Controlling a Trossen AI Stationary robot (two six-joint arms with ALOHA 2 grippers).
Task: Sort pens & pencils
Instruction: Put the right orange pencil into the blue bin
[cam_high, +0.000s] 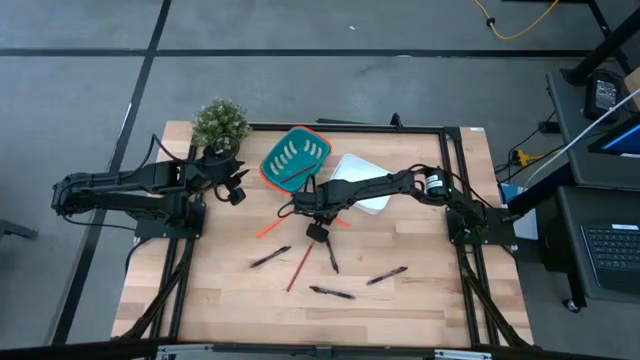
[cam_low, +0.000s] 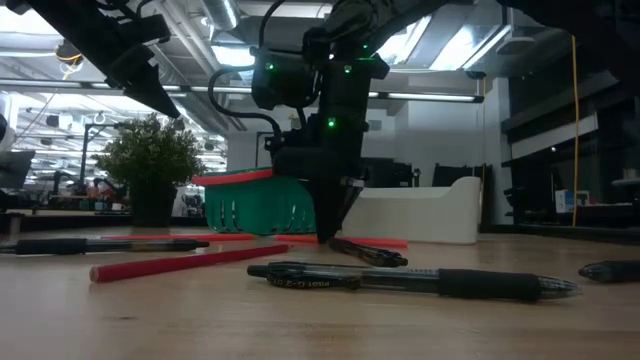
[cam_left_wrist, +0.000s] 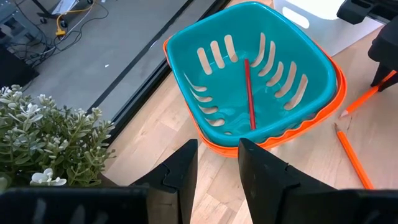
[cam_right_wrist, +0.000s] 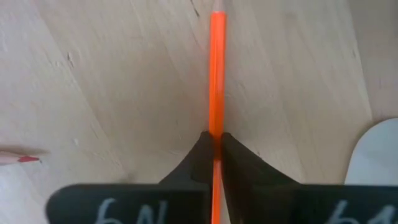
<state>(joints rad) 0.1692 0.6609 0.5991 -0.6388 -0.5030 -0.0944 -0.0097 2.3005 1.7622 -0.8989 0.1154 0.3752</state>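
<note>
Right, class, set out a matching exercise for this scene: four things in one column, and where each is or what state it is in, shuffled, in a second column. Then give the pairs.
Things:
1. right gripper
2. left gripper
3. teal basket
4. potted plant

Places or states:
A. at the table's far left corner
B. holds one red pencil
C. open, hanging near the basket
D. shut on an orange pencil lying on the table

Pairs: 1-D, 2-C, 3-B, 4-A

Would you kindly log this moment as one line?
right gripper: shut on pencil, at table | left gripper: open, near basket
</note>
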